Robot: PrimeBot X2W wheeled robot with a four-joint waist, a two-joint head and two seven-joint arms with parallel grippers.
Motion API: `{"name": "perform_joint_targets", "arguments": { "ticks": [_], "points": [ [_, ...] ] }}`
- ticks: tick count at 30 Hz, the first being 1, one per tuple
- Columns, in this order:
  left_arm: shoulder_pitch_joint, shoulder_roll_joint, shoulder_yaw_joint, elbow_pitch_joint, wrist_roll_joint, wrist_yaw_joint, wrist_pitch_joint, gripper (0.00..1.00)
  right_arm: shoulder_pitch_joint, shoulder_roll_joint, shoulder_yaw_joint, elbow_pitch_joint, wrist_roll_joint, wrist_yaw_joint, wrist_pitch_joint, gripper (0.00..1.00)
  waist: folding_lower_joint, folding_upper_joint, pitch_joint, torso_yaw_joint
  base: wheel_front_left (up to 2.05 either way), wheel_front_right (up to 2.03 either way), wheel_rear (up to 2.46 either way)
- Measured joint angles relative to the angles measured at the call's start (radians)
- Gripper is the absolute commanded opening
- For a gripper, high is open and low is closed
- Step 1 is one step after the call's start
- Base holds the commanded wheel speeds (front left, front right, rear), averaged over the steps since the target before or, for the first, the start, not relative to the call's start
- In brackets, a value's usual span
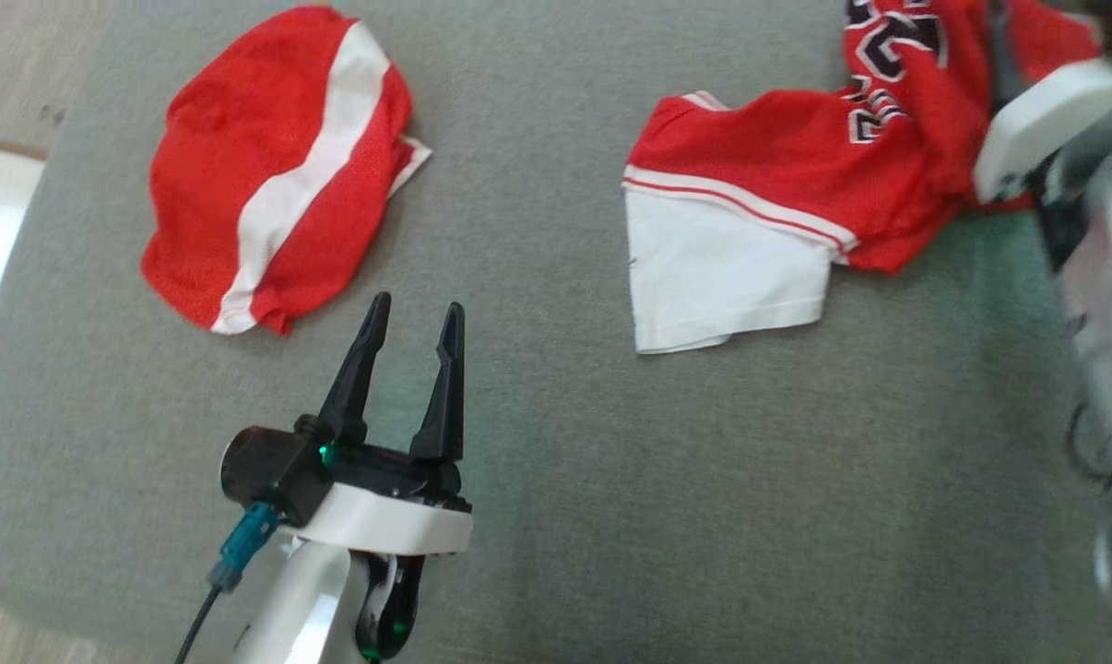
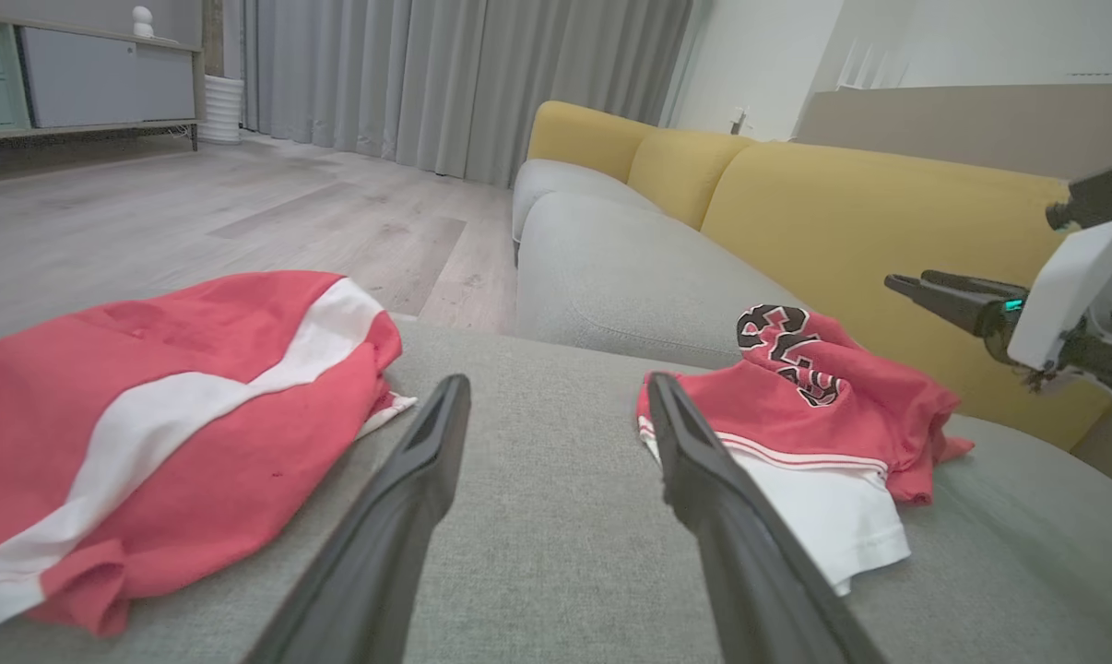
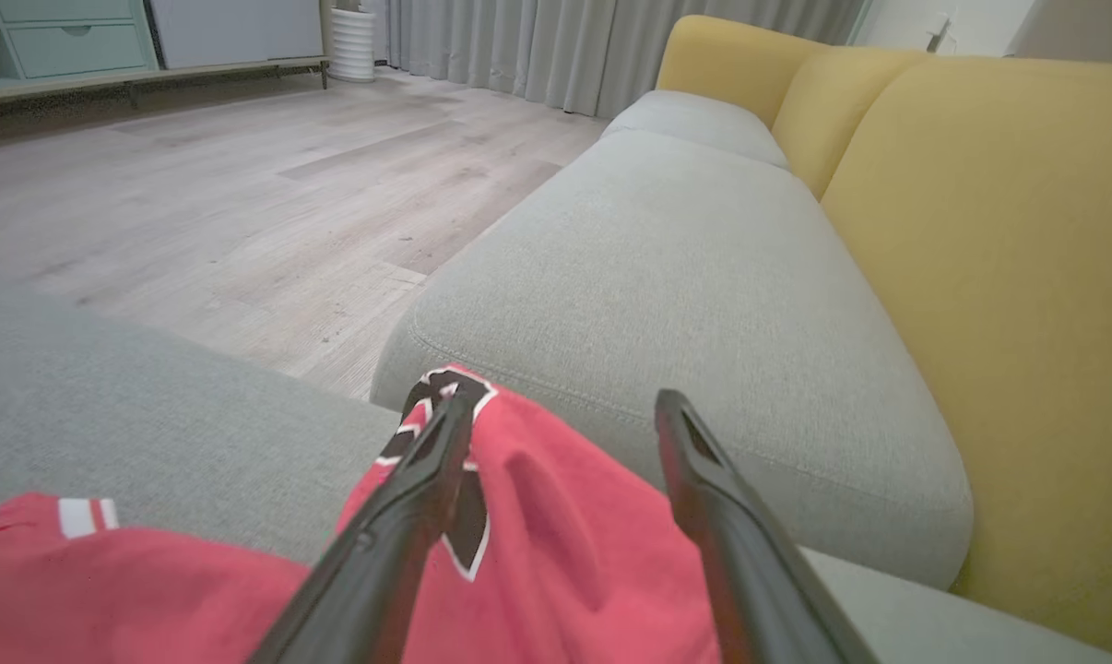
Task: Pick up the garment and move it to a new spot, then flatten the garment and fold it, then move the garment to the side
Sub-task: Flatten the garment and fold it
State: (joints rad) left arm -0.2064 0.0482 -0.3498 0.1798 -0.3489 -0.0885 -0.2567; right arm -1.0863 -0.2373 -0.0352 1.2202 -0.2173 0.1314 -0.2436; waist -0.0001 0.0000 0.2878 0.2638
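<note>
Grey sofa cushion (image 1: pixel 556 553) spans the foreground. Red jersey (image 1: pixel 796 175) w/ white panel and dark numerals lies crumpled on the cushion's right side, near a yellow backrest (image 2: pixel 842 221). Right gripper (image 3: pixel 567 401) hangs just above the jersey's numbered end, fingers spread wide, nothing btwn them. Second red-and-white garment (image 1: pixel 279 175) sits bundled at the cushion's left, well apart from the jersey. Left gripper (image 1: pixel 418 306) hovers over bare cushion btwn the two, nearer the bundle, jaws fully apart, empty. Wood floor (image 2: pixel 242 212) and grey curtains (image 2: pixel 427 74) lie beyond.
</note>
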Motion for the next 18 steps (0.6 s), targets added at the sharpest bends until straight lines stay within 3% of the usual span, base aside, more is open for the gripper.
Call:
{"name": "perform_joint_targets", "arguments": {
  "ticks": [3, 10, 18],
  "points": [
    [0.004, -0.001, 0.013, 0.001, 0.015, -0.001, 0.000, 1.00, 0.082, 0.039, 0.000, -0.059, 0.035, 0.000, -0.005, 1.00, 0.0001, 0.0000, -0.021, -0.032, 0.00, 0.00, 0.00],
    [0.022, -0.001, 0.050, 0.002, 0.014, -0.002, 0.000, 1.00, 0.327, 0.102, -0.005, -0.334, 0.149, 0.000, -0.007, 1.00, 0.0000, 0.0000, -0.081, -0.124, 0.00, 0.00, 0.00],
    [0.058, 0.000, 0.067, 0.041, 0.015, -0.008, 0.000, 1.00, 0.646, 0.159, -0.015, -0.629, 0.191, 0.000, -0.007, 1.00, -0.0001, 0.0000, -0.139, -0.237, 0.00, 0.00, 0.00]
  ]
}}
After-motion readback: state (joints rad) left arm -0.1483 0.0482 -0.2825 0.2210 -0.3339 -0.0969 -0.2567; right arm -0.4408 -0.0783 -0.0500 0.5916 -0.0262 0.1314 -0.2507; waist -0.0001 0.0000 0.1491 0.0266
